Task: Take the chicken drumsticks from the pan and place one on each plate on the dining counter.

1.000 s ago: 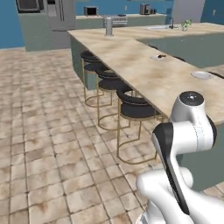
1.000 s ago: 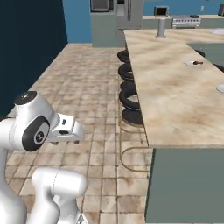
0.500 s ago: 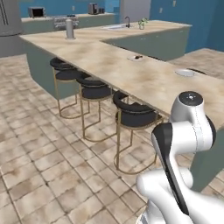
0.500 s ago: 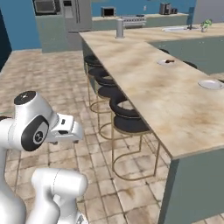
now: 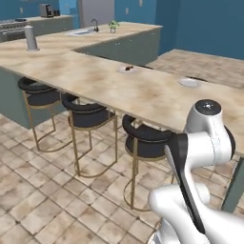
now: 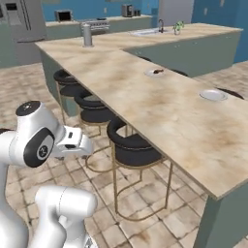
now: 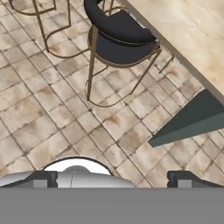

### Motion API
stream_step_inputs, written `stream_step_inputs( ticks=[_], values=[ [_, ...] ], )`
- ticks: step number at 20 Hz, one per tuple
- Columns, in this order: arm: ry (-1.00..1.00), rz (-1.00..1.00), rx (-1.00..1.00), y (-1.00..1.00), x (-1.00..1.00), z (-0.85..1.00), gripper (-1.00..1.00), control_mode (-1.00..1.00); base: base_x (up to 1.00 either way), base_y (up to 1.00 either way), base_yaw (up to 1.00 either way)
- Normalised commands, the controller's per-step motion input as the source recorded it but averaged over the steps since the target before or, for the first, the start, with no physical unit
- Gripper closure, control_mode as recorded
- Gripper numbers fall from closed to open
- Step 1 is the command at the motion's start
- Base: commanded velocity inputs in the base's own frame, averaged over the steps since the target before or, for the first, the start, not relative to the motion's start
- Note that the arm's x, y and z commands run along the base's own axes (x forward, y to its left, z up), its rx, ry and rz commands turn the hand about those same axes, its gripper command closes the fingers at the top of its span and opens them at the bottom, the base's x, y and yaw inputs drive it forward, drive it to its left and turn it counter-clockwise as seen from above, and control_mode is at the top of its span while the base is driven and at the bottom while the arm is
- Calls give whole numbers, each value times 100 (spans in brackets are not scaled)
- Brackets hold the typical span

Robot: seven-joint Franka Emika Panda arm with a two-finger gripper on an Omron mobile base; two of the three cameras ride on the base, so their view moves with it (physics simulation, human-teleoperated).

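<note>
A: Left base view, what's new?
B: The whole scene has swung; the base is driving, and the dining counter [image 5: 143, 90] is now close. Two plates: the far plate [image 5: 127, 69] already carries a dark piece, probably a drumstick; the near plate [image 5: 189, 82] looks bare.
A: Right base view?
B: Same two plates, three stools [image 6: 131, 145].
A: Hand view?
B: The gripper [image 7: 111, 178] is spread wide, empty, over floor.

Blue walls [image 5: 205, 24], tan stone-tile floor [image 5: 43, 195], three black-cushioned gold-legged stools [image 5: 143, 140], steel fridge [image 6: 19, 26]
</note>
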Motion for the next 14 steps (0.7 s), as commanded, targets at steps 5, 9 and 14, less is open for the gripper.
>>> stream_step_inputs(
  ticks=[5, 9, 14],
  values=[
    [0, 0, 0, 0, 0, 0, -100, 100, 70, 100, -35],
    [0, 0, 0, 0, 0, 0, -100, 100, 48, 100, -19],
    [0, 0, 0, 0, 0, 0, -100, 100, 41, 100, 0]
  ],
)
